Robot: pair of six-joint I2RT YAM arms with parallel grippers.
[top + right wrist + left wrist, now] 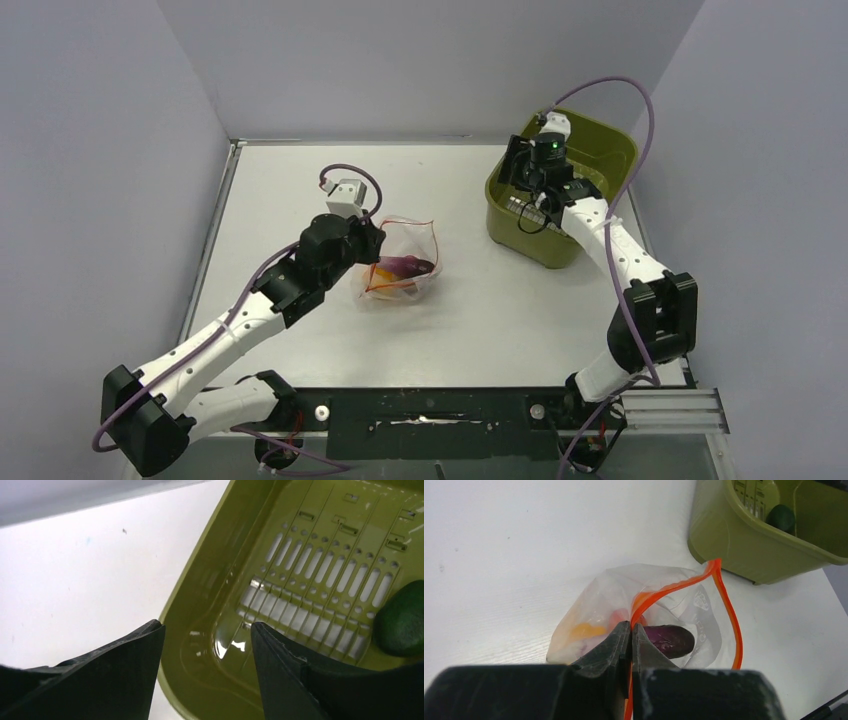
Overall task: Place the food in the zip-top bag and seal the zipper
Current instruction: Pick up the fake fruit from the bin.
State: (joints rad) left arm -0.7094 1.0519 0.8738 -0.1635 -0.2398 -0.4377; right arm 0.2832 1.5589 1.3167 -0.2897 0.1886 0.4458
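The clear zip-top bag (400,262) lies mid-table with its mouth open. My left gripper (631,626) is shut on the bag's red-orange zipper strip (728,605) at its near edge. Inside the bag (614,590) I see a dark purple piece (670,640), a yellow-orange piece (585,630) and a red-orange piece (619,616). My right gripper (207,627) is open and empty over the olive-green basket (210,580). A dark green piece (402,620) lies on the basket floor to the right of the gripper; it also shows in the left wrist view (781,517).
The olive-green basket (600,140) stands at the back right of the table, near the right wall. The basket's near wall (734,540) is just beyond the bag's mouth. Grey walls enclose the white table (280,190) on three sides.
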